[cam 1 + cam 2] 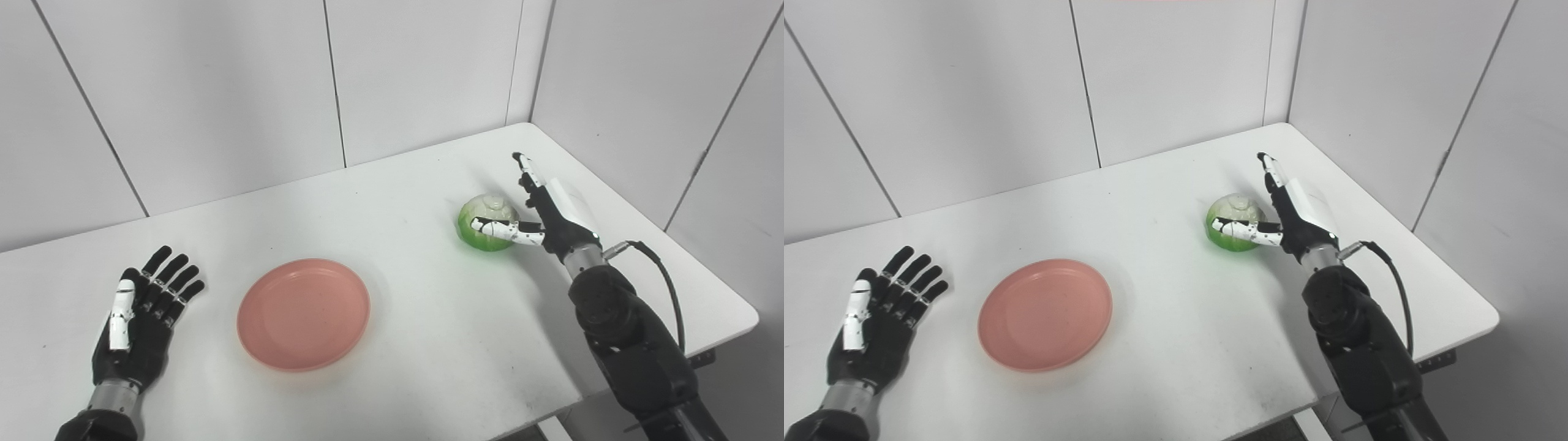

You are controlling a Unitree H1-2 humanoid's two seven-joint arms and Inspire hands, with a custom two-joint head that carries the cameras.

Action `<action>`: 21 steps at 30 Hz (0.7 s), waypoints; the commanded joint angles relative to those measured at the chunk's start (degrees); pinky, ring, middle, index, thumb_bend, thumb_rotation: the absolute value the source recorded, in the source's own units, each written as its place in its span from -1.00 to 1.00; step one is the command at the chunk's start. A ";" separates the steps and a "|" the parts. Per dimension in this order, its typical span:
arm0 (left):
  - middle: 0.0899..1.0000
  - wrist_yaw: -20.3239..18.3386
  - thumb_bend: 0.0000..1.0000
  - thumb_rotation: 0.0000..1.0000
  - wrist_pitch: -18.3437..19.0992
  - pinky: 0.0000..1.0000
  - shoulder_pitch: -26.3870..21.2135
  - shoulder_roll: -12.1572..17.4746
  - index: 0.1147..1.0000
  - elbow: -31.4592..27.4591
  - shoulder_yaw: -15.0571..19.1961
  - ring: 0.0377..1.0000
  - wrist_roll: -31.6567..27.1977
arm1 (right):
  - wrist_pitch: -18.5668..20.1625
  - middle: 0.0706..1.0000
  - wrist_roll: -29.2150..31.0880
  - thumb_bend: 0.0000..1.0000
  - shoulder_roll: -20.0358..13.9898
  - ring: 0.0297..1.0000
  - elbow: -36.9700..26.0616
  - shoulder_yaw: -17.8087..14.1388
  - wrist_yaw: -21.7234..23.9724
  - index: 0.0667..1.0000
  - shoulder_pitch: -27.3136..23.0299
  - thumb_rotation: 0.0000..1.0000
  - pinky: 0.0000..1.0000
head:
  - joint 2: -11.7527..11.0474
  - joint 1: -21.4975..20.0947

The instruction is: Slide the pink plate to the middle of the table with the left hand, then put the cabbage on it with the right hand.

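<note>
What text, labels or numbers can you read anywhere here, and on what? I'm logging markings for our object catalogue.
None: no readable text shows in either view.
pink plate: plain, no marking.
cabbage: no label.
left hand and right hand: no legible lettering; the right hand's white back panel looks blank.
table and wall panels: bare of signs.

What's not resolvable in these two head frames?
- Contact of the right hand on the cabbage: thumb lies across its front; the far side is hidden by the cabbage itself, both views.
- Left hand forearm: cut off by the bottom edge.
- Underside of the pink plate: hidden by the plate itself.
</note>
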 commanded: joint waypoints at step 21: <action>0.57 -0.24 0.01 0.62 0.82 0.54 3.58 1.60 0.55 1.14 -0.82 0.57 1.68 | 0.14 1.00 2.04 1.00 -5.03 0.96 8.54 1.31 -1.01 1.00 -8.17 0.21 0.77 | 1.59 0.01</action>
